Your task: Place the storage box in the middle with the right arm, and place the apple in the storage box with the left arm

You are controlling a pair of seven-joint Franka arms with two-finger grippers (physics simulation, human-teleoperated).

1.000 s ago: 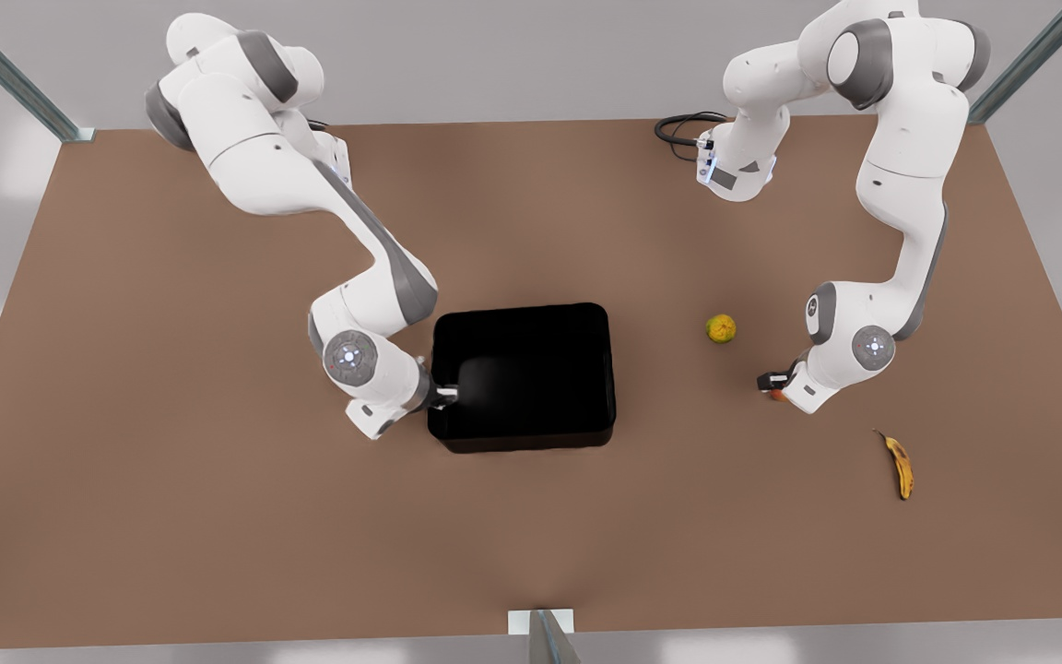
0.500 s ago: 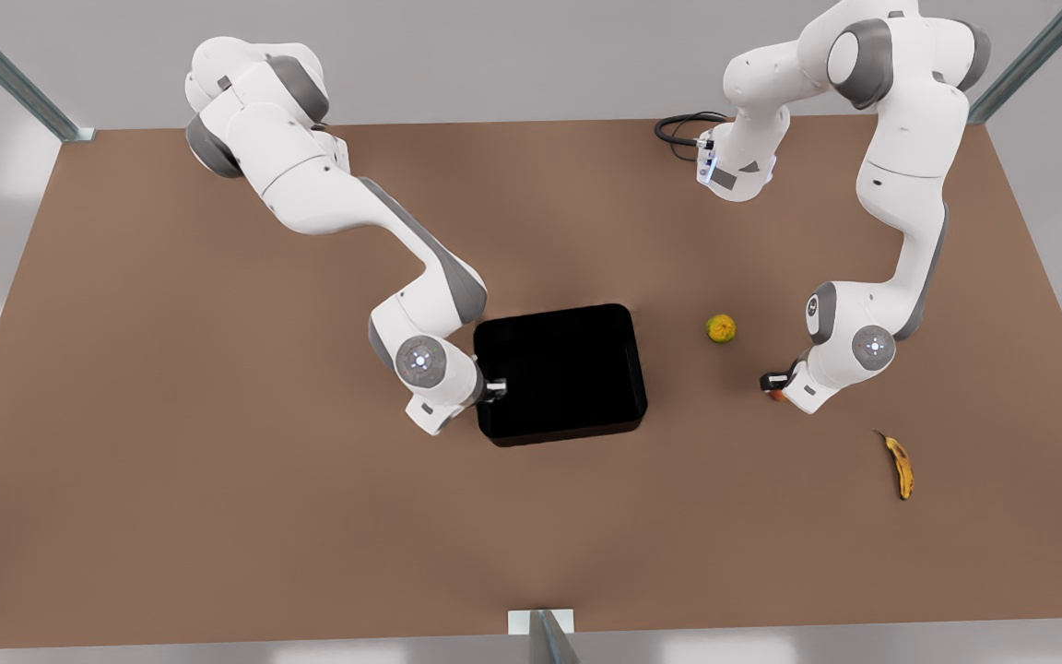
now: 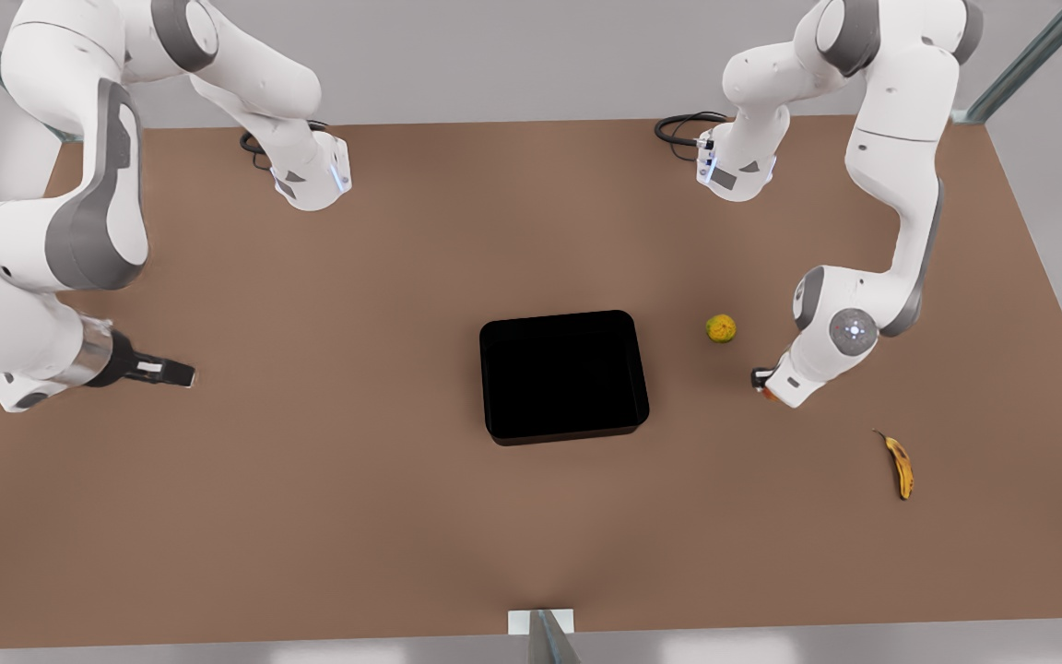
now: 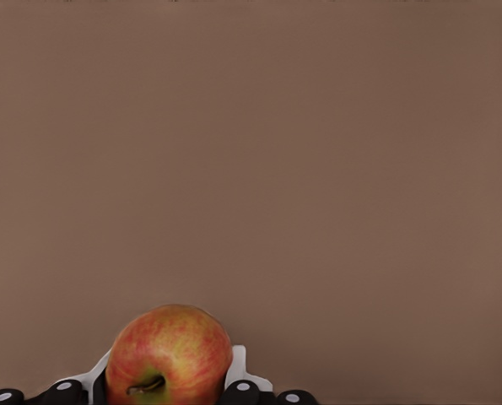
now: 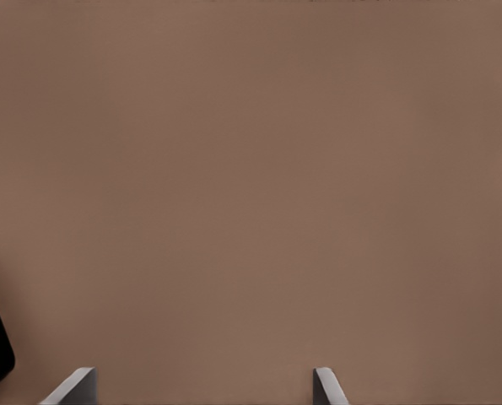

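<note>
Storage box (image 3: 564, 376) mid brown table (image 3: 310, 516); left hand (image 3: 761, 381) clamps apple (image 4: 169, 356); right hand (image 3: 182, 373) wide, empty.

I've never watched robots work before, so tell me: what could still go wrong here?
The left gripper pinches the round apple low on the table; it might slip out while being carried. The storage box has low walls, so a dropped apple could bounce out. The yellow-green fruit lies near the likely path and could get bumped.
</note>
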